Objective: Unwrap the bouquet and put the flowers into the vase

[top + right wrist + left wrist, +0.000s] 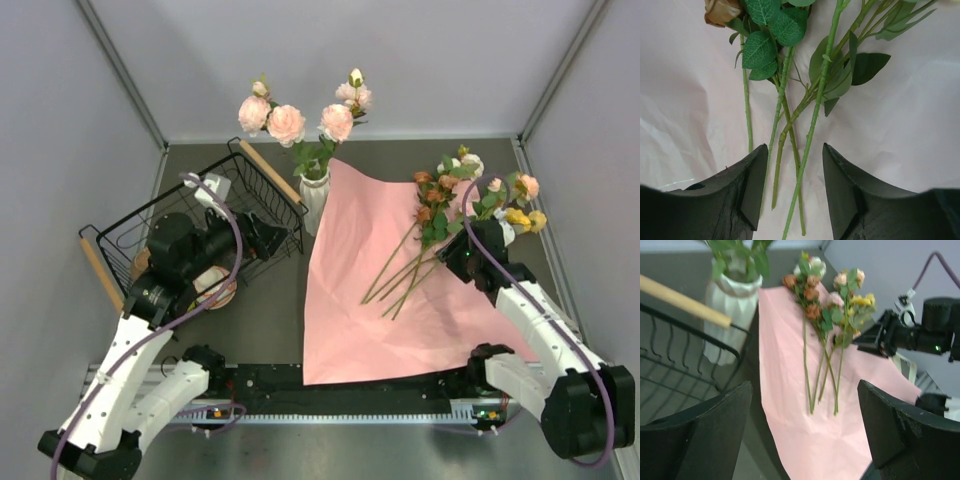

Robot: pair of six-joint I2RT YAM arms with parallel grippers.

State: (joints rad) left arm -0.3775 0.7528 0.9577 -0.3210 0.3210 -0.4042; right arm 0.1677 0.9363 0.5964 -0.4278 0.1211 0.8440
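The white ribbed vase (314, 200) is standing at the back of the table (260, 330), just beside the far left corner of the salmon-pink paper (380, 320), and is holding several pink roses (286, 123) with green leaves; the paper is lying spread flat, and the other flowers (432, 222) are lying loose on it, blooms toward the back right, stems fanning toward the near left; the black wire basket (150, 199) with wooden handles (268, 172) is sitting left of the vase, its contents mostly hidden by the left arm (180, 250); the left gripper (805, 390) is hovering at the basket's right end, fingers spread wide, gripping nothing; the right gripper (795, 150) is hanging low over the paper, fingers half apart, straddling several green stems (816, 107) without pinching them.
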